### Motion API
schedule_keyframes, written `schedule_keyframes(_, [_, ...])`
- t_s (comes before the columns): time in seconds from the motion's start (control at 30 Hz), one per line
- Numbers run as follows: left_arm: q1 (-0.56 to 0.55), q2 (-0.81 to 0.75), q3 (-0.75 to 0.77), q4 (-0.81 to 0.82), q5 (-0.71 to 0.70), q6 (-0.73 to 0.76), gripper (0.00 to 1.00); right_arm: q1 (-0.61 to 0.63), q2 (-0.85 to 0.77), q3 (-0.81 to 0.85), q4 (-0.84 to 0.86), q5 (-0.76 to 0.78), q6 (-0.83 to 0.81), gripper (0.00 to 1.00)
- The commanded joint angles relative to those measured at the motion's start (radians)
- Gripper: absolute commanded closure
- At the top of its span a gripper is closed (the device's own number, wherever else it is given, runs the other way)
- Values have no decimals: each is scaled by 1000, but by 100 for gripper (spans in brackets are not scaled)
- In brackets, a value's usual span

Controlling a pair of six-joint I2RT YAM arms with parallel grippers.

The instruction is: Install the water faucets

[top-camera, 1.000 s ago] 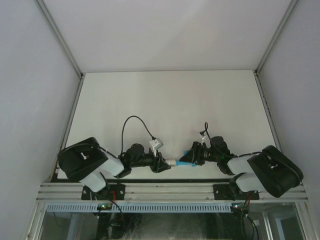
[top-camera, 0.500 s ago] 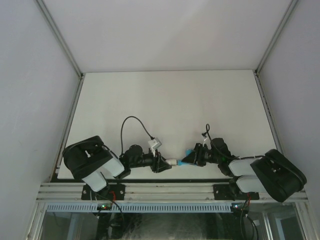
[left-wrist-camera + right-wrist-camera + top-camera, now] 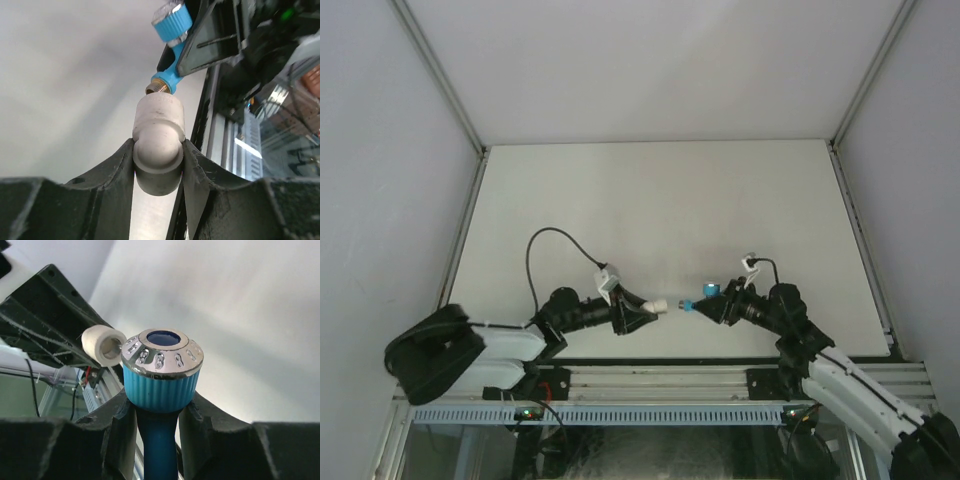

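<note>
Left jaws clamped on a pipe fitting [image 3: 159, 145], right jaws clamped on the water faucet [image 3: 161, 385], both near the front edge of the tabletop [image 3: 660, 200].
The two arms point tip to tip. The white-grey fitting's open mouth faces the bright blue faucet, which is gripped by its stem under the ribbed, silver-capped handle [image 3: 162, 357]. The faucet's small threaded end [image 3: 156, 89] sits just short of the fitting's rim, not touching.

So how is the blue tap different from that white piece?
The blue tap is bright blue with a shiny-topped ridged knob; the white piece is plain, dull and smooth. The tap ends in a thin metal thread; the white piece is a fat tube with a hole. Both are small, held nearly tip to tip.
</note>
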Motion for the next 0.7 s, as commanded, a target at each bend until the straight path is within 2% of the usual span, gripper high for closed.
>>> schedule_keyframes(0.0, [59, -244, 16, -80, 111, 54, 100, 1, -236, 56, -56, 20, -131, 100])
schedule_keyframes(0.13, [129, -453, 85, -335, 237, 122, 100, 1, -383, 89, -8, -72, -228, 100])
schedule_keyframes(0.2, [178, -527, 106, -385, 299, 120, 100, 5, -395, 126, 22, -123, -271, 100])
schedule_keyframes(0.37, [241, -579, 171, -388, 474, 18, 100, 70, -324, 225, 81, -242, -448, 100])
schedule_keyframes(0.43, [242, -560, 186, -286, 536, -68, 100, 116, -284, 248, 113, -277, -523, 100])
schedule_keyframes(0.57, [243, -531, 219, -179, 594, -181, 100, 289, -244, 344, -25, -191, -791, 100])
schedule_keyframes(0.67, [243, -548, 229, -179, 600, -191, 100, 453, -253, 364, -111, 20, -1045, 100])
